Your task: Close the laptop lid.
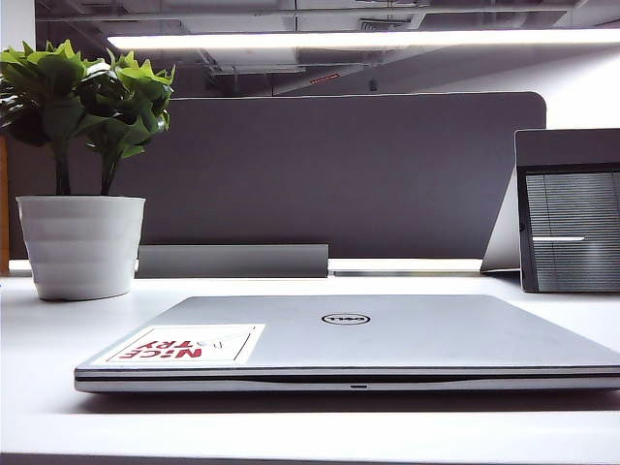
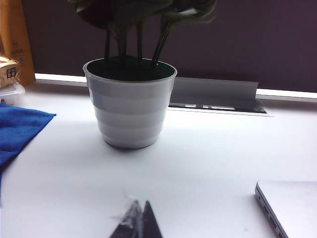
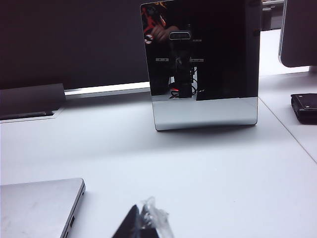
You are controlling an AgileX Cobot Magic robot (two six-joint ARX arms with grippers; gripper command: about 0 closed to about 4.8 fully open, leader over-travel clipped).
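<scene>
closest to the exterior camera lies the laptop lid [image 1: 368,329], flat down on the base so the silver outside faces up, with the round logo [image 1: 346,319] in the middle and a white sticker with red letters [image 1: 184,344] near its front left corner. it rests on the white table [image 1: 58,349]. behind it to the left stands a white pot [image 1: 81,244] with a green plant [image 1: 82,92], and at the back right a grey framed panel [image 1: 570,223] with a slatted pattern stands upright. a dark divider [image 1: 339,174] runs across the back

neither arm shows in the exterior view. the left gripper [image 2: 136,223] appears only at the edge of its wrist view as a dark tip, its jaws pressed together with nothing between them, over bare table between the pot [image 2: 130,106] and a corner of the laptop [image 2: 292,203]; a blue cloth [image 2: 20,129] lies off to the side. the right gripper [image 3: 143,225] is likewise a dark tip with clear wrap on it, jaws together, near another corner of the laptop [image 3: 39,206], with a glossy dark upright panel [image 3: 203,64] beyond
</scene>
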